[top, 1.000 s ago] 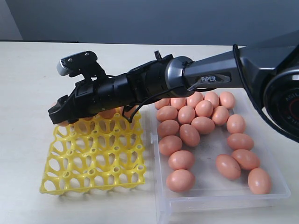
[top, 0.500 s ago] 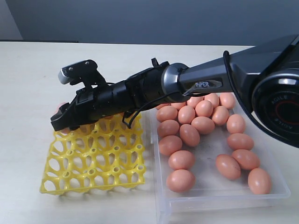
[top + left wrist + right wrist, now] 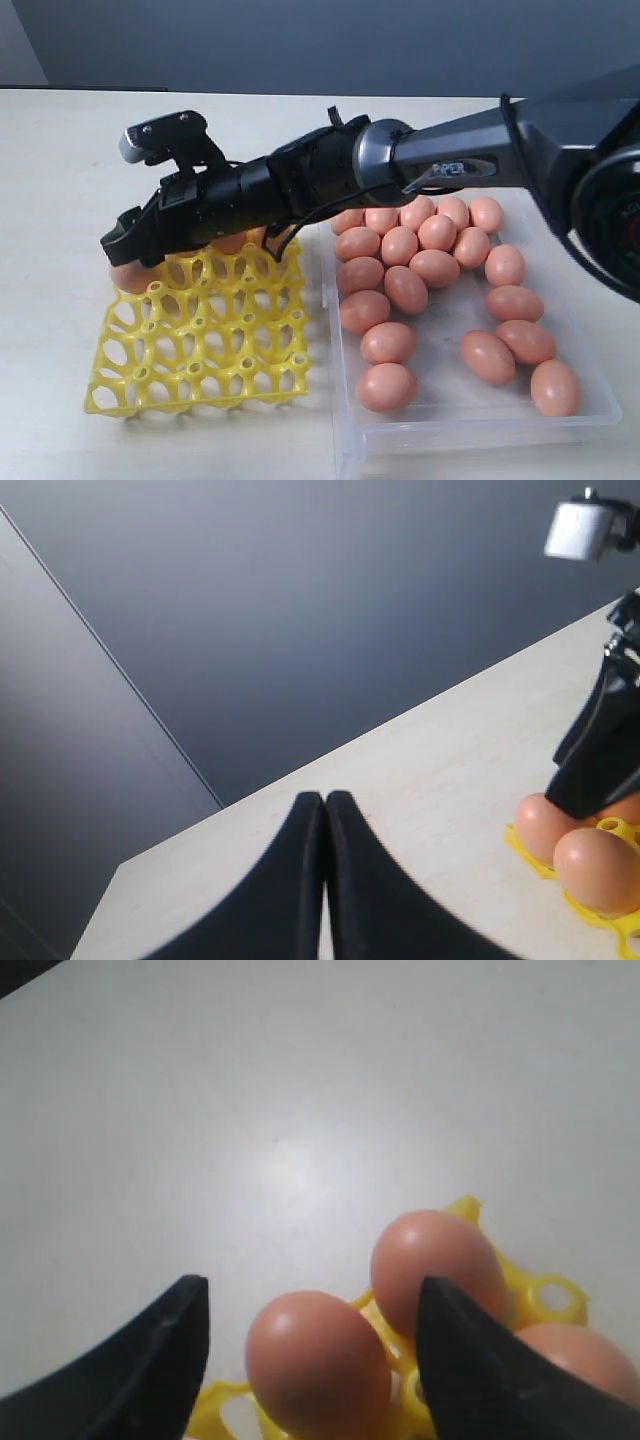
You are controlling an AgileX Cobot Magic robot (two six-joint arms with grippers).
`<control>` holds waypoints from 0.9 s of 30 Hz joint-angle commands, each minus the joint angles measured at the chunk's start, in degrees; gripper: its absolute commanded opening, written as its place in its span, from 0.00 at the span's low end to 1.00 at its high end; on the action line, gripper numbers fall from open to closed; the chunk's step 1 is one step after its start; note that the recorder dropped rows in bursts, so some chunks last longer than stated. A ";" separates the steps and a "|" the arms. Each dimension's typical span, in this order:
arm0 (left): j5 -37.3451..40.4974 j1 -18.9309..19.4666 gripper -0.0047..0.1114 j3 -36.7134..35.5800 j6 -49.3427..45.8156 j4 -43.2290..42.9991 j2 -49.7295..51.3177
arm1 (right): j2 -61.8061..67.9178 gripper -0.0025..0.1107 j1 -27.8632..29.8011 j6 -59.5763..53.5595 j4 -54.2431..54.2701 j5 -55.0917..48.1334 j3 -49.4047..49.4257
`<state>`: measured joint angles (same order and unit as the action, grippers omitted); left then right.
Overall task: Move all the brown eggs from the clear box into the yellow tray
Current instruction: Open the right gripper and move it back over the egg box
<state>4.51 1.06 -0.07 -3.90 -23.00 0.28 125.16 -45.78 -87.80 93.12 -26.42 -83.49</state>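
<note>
Right hand [image 3: 310, 1290] released, jaws wide either side of a brown egg [image 3: 318, 1360] sitting in the yellow tray [image 3: 200, 340]. Left hand [image 3: 324, 805] clenched tight over the worktop [image 3: 430, 760].

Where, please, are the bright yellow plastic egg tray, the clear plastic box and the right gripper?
Yellow egg tray [image 3: 197, 368]: exterior view, middle lattice.
Clear box [image 3: 480, 425]: exterior view, front wall.
Right gripper [image 3: 310, 1295]: right wrist view, both fingertips.
</note>
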 commanded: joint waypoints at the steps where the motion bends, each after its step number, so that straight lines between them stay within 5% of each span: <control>1: -0.17 -0.60 0.04 0.07 0.25 -0.17 -0.28 | -6.84 0.53 0.60 7.47 -11.07 1.14 -0.45; 7: -0.17 -0.60 0.04 0.07 0.25 -0.17 -0.28 | -16.83 0.48 1.89 52.14 -57.59 -4.93 -0.45; 10: -0.17 -0.60 0.04 0.07 0.25 -0.17 -0.28 | -21.16 0.48 2.89 77.87 -85.80 -18.88 -0.45; 13: -0.17 -0.60 0.04 0.07 0.25 -0.17 -0.28 | -22.86 0.48 4.19 91.23 -106.04 -37.49 -0.45; 17: -0.17 -0.60 0.04 0.07 0.25 -0.17 -0.28 | -22.86 0.48 9.20 92.06 -107.80 -43.54 3.54; 27: -0.17 -0.60 0.04 0.07 0.25 -0.17 -0.28 | -20.54 0.48 17.77 87.80 -104.06 -28.12 17.49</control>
<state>4.51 1.06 -0.07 -3.90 -23.00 0.28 103.95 -28.53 2.07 -12.24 -58.85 -67.29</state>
